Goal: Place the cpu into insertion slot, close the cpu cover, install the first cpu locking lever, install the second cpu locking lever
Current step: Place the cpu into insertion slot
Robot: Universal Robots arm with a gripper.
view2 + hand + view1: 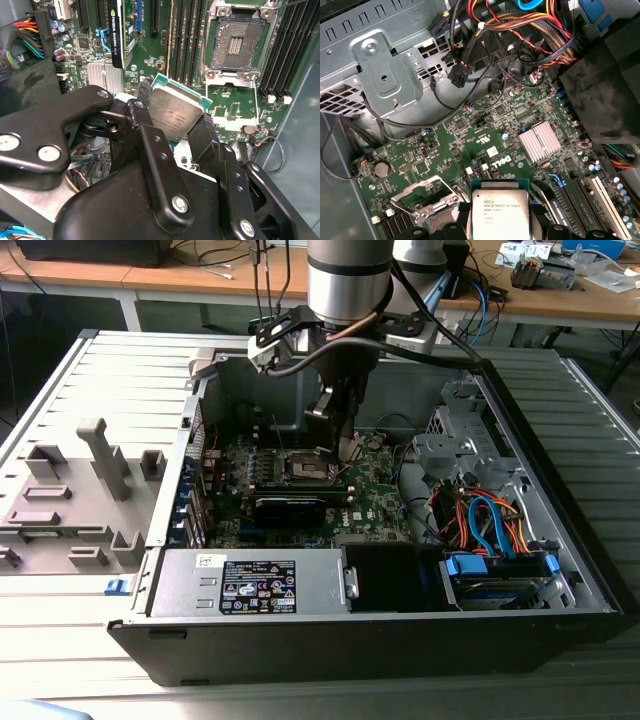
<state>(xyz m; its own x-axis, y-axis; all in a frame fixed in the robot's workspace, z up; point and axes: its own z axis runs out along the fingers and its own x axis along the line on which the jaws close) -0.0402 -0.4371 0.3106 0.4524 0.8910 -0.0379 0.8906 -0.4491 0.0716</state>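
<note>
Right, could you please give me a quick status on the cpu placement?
Gripper shut on the cpu, held above the board. Insertion slot empty, cpu not yet in it. Cpu cover open, nothing across the slot.

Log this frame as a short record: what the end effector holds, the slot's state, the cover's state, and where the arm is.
end effector: shut on the cpu, gripping opposite edges
cpu: metal top faces the wrist cameras; held above the green board, not seated
insertion slot: empty, contact field exposed
cpu cover: swung open, off the slot
arm position: reaching down into the open computer case, close beside the slot in the exterior view
</note>
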